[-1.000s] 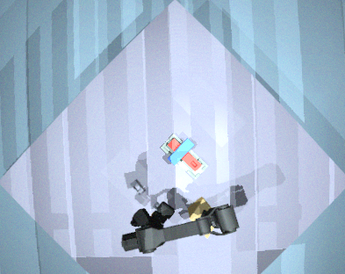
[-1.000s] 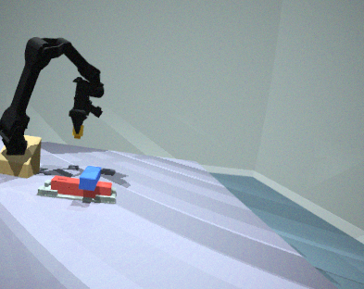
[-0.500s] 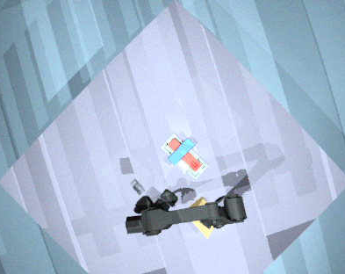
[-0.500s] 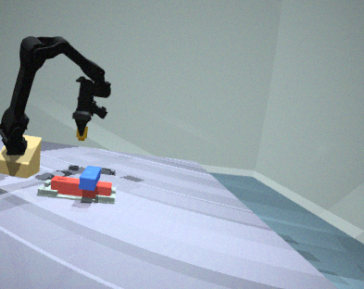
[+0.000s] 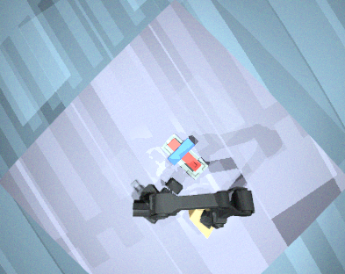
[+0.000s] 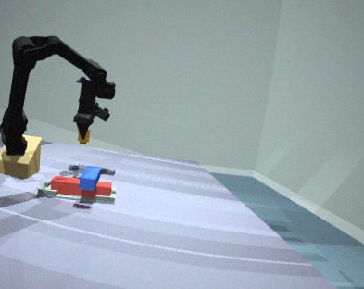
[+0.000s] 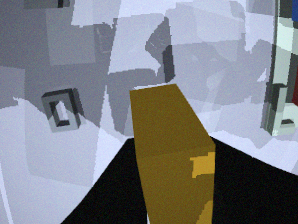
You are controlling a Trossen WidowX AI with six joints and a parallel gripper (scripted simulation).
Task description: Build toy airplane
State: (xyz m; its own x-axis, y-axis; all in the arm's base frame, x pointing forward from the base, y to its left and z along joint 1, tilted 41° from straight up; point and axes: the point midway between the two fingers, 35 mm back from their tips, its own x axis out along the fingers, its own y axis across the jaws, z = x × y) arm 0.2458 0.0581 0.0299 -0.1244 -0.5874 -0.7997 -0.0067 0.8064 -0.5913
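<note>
gripper [image 6: 83,137] [image 7: 161,143] shut on yellow fin [image 6: 83,135] [image 7: 170,125], left of centre in ext. view; prob. light, stiff; grip sides, keep tab free. red body [image 5: 194,163] [image 6: 67,186], blue wing [image 5: 181,151] [image 6: 90,178] mid-frame, top view.

The pale green, tray-like jig [image 5: 195,176] [image 6: 105,200] [image 7: 282,56] lay with its long side from between 10 and 11 o'clock to between 4 and 5 o'clock in the top view. The red, bar-shaped fuselage [image 5: 191,161] [image 6: 67,186] [image 7: 296,92] was lying lengthwise in it, with a dark socket near its lower end. The blue, block-like wing [image 5: 181,151] [image 6: 89,178] [image 7: 295,9] sat across its top, pointing between 1 and 2 o'clock and between 7 and 8. The amber, block-shaped tail fin [image 7: 172,122] was held in the air, apart from the fuselage, its narrower end downward, towards 6 o'clock in the exterior view.
</note>
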